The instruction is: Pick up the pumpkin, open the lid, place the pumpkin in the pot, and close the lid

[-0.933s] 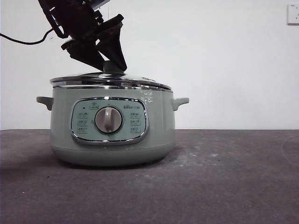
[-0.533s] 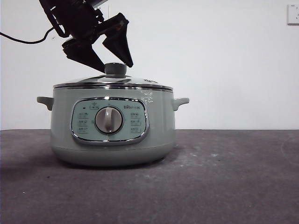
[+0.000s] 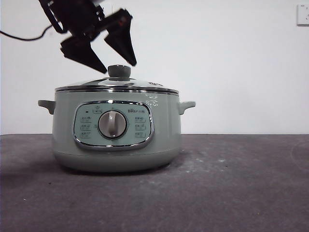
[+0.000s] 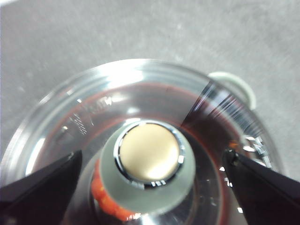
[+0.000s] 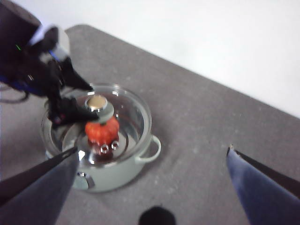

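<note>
The sage-green pot stands on the table with the glass lid sitting flat on its rim. My left gripper is open just above the lid's knob, one jaw on each side, not touching it. In the left wrist view the knob lies between the open jaws. The orange-red pumpkin shows through the glass, inside the pot. The right wrist view shows the pumpkin under the lid. My right gripper is open and empty, high above the table.
The pot's side handles stick out left and right. A black cable hangs from the left arm. A wall socket is at the top right. Grey table extends right of the pot.
The lid, tilted and held by its knob a second ago, now rests flat on the pot. My left gripper has let go of the knob, opened and risen slightly.
</note>
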Controlling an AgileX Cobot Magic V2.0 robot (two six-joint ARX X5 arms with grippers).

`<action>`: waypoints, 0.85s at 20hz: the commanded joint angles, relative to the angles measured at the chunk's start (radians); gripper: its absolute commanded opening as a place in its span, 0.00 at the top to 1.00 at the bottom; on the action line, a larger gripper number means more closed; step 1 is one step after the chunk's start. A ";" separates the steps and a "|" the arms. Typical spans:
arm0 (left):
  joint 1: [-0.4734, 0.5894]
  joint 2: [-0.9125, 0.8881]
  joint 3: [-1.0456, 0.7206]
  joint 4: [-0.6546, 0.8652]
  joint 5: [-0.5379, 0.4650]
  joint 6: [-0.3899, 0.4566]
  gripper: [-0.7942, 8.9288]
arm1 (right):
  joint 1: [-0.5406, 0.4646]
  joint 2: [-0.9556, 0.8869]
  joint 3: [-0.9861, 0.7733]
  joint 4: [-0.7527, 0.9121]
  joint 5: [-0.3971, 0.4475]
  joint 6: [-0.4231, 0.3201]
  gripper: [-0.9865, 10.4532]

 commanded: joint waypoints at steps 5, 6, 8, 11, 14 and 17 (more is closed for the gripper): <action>-0.004 -0.180 0.005 -0.111 0.007 0.003 0.40 | 0.001 0.000 0.001 -0.101 -0.120 0.040 0.39; -0.004 -0.207 0.005 -0.135 0.010 0.003 0.40 | 0.001 0.000 0.001 -0.115 -0.151 0.048 0.39; -0.004 -0.273 0.005 -0.198 0.013 0.003 0.40 | 0.001 0.000 0.001 -0.148 -0.213 0.062 0.39; -0.004 -0.368 0.005 -0.288 0.042 0.003 0.40 | 0.002 0.000 0.001 -0.199 -0.289 0.066 0.39; -0.004 -0.466 0.005 -0.378 0.087 -0.001 0.41 | 0.002 0.006 0.001 -0.244 -0.372 0.081 0.39; -0.004 -0.559 0.005 -0.488 0.088 -0.004 0.61 | 0.002 0.013 0.001 -0.290 -0.394 0.085 0.42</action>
